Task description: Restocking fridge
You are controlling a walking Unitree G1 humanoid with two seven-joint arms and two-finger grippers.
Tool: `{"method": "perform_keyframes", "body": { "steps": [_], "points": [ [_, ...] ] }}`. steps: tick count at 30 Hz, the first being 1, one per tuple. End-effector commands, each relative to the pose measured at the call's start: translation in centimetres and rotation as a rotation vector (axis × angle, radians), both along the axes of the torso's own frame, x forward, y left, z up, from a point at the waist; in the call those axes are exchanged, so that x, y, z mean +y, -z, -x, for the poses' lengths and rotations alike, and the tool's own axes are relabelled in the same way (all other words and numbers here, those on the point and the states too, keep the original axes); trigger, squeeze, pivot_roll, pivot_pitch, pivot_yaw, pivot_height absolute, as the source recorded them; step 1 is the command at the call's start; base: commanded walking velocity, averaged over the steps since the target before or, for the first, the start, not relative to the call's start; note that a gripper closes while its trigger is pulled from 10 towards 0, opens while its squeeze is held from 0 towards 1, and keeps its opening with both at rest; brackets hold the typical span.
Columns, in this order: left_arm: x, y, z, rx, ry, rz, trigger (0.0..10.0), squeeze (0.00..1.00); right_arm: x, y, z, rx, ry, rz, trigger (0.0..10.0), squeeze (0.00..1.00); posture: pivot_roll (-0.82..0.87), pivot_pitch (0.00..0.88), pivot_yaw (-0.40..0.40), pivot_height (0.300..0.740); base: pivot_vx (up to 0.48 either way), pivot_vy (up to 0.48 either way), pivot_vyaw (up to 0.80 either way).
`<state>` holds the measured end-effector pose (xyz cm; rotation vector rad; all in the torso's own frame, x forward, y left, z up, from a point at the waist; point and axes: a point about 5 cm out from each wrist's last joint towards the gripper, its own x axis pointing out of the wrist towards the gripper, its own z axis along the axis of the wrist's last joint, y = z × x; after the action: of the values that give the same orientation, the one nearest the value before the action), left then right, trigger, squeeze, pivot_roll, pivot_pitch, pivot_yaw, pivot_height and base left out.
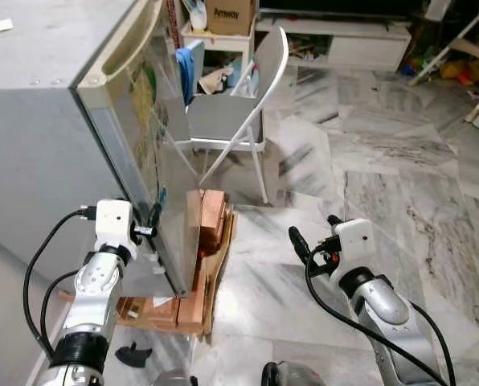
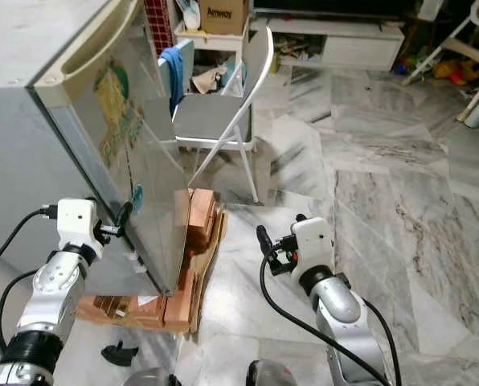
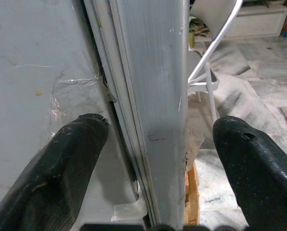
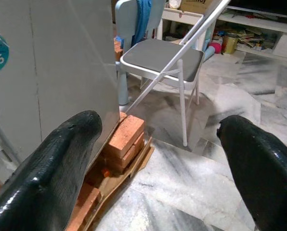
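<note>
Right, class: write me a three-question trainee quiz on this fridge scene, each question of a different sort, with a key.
1. True or false: the left hand has its open fingers either side of the edge of the silver fridge door.
2. What does the grey fridge stand on?
A. a stack of orange-red bricks
B. a blue plastic crate
C. a rubber mat
3. Fill in: the white folding metal ______ stands on the marble floor beyond the fridge door.

Key
1. True; the left wrist view shows one black finger on each side of the door's edge.
2. A
3. chair

The right hand is open, in free air.
</note>
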<state>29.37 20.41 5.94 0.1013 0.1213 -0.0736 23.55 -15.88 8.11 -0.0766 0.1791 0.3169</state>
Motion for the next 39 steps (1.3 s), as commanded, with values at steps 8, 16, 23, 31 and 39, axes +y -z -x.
{"method": "perform_keyframes", "body": {
  "steps": [8,16,23,31,39],
  "points": [
    [-1.1,-2.1,-1.3,-0.042,0.132,0.111,10.0,0.00,0.0,0.2,0.1,0.013,-0.014,0.005,10.0,0.00,-0.01,0.000,0.019,0.740,0.000,0.000,0.00],
    [-2.5,-0.8,-0.6,0.037,0.249,0.095,10.0,0.00,-0.2,0.4,-0.2,0.021,-0.017,-0.001,10.0,0.00,-0.01,0.000,0.020,0.740,0.000,0.000,0.00],
    [-2.1,-1.2,-1.0,0.018,0.213,0.057,10.0,0.00,-0.2,0.5,-0.3,0.023,-0.019,0.002,10.0,0.00,-0.01,0.000,0.020,0.740,0.000,0.000,0.00],
    [-1.6,-2.2,-3.6,-0.016,0.076,0.011,10.0,0.00,0.9,1.3,0.2,0.093,-0.112,-0.014,10.0,0.00,-0.01,0.000,0.010,0.740,0.000,0.000,0.00],
    [-12.5,-9.4,-5.0,-0.217,0.604,0.160,10.0,0.00,0.7,3.0,2.7,0.328,-0.265,-0.082,10.0,0.00,0.00,0.000,-0.001,0.740,0.000,0.000,0.00]
  ]
}}
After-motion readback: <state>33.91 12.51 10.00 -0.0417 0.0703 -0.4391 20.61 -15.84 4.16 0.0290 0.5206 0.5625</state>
